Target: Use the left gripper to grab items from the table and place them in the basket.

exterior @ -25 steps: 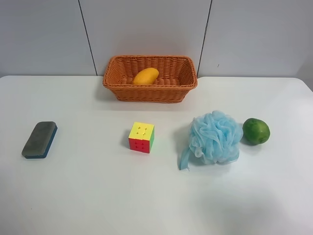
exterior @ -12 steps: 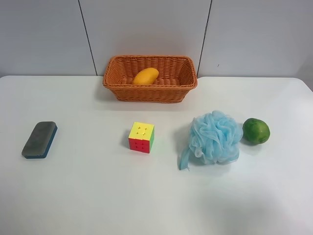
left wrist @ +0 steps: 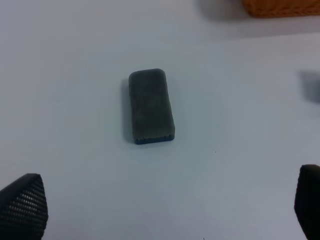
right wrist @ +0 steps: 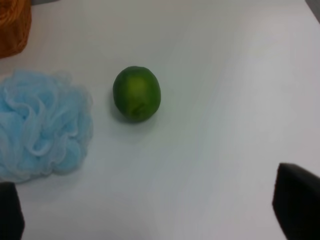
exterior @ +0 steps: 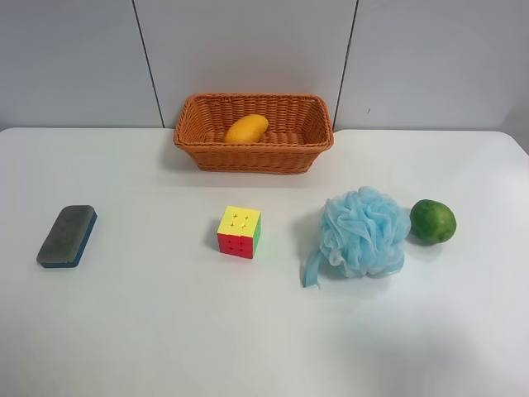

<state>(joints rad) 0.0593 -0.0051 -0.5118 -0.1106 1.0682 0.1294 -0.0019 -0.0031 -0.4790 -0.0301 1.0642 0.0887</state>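
The wicker basket (exterior: 253, 132) stands at the back of the white table (exterior: 165, 331) with the yellow-orange mango (exterior: 246, 129) lying in it. The grey-blue eraser (exterior: 67, 236) lies at the exterior high view's left and shows in the left wrist view (left wrist: 150, 106). The puzzle cube (exterior: 239, 231) is in the middle. The blue mesh puff (exterior: 362, 232) and the green fruit (exterior: 432, 221) lie at the right, both also in the right wrist view: puff (right wrist: 42, 130), fruit (right wrist: 136, 93). My left gripper (left wrist: 165, 210) is open and empty, above the table short of the eraser. My right gripper (right wrist: 155, 215) is open and empty.
A grey panelled wall (exterior: 264, 58) rises behind the table. A corner of the basket shows in the left wrist view (left wrist: 280, 7) and in the right wrist view (right wrist: 14, 25). Neither arm shows in the exterior high view.
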